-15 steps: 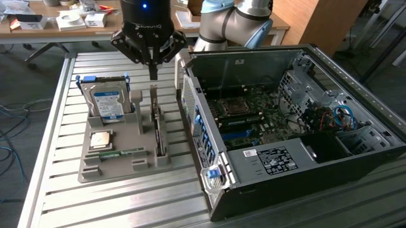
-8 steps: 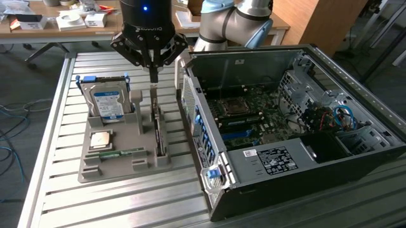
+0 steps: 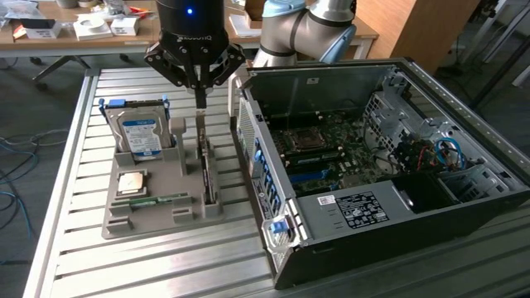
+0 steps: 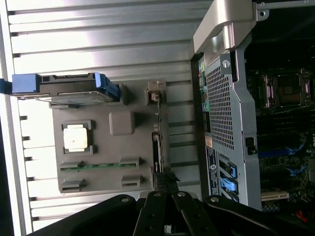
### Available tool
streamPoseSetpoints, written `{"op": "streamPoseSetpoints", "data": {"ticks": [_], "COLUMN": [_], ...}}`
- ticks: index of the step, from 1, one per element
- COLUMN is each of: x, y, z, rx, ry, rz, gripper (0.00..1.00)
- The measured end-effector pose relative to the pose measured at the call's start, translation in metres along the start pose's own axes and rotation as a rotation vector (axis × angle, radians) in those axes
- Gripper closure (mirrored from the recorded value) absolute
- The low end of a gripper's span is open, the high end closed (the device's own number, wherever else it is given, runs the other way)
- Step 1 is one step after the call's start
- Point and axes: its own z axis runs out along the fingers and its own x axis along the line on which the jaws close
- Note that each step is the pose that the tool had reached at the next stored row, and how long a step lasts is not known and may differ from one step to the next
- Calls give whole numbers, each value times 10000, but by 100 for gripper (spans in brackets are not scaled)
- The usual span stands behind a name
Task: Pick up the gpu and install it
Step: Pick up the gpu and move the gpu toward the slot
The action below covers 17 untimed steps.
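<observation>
Tool (image 3: 198, 98) clenched, fingers pressed together, hanging over the far part of the gray tray (image 3: 157, 217) on the slatted counter (image 3: 74, 186). Gpu (image 3: 205, 174) standing on edge in the tray's long slot, right under the fingertips, on the exterior view's right of the upright hard drive (image 3: 141, 133). Open computer case (image 3: 398, 248) just beside the tray, further right. Cannot tell whether fingertips touch the card.

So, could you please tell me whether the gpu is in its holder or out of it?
In: the gpu stands on edge in the grey holder's slot, outside the computer case.
</observation>
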Motion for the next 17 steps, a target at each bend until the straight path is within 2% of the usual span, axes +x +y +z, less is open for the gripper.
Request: {"op": "streamPoseSetpoints", "data": {"ticks": [8,9,10,13,14,15,17], "x": [0,0,0,0,0,0,0], "y": [0,0,0,0,0,0,0], "z": [0,0,0,0,0,0,0], "rx": [0,0,0,0,0,0,0], "ry": [0,0,0,0,0,0,0], "rz": [0,1,0,0,0,0,0], "gripper": [89,83,83,65,65,59,59]}}
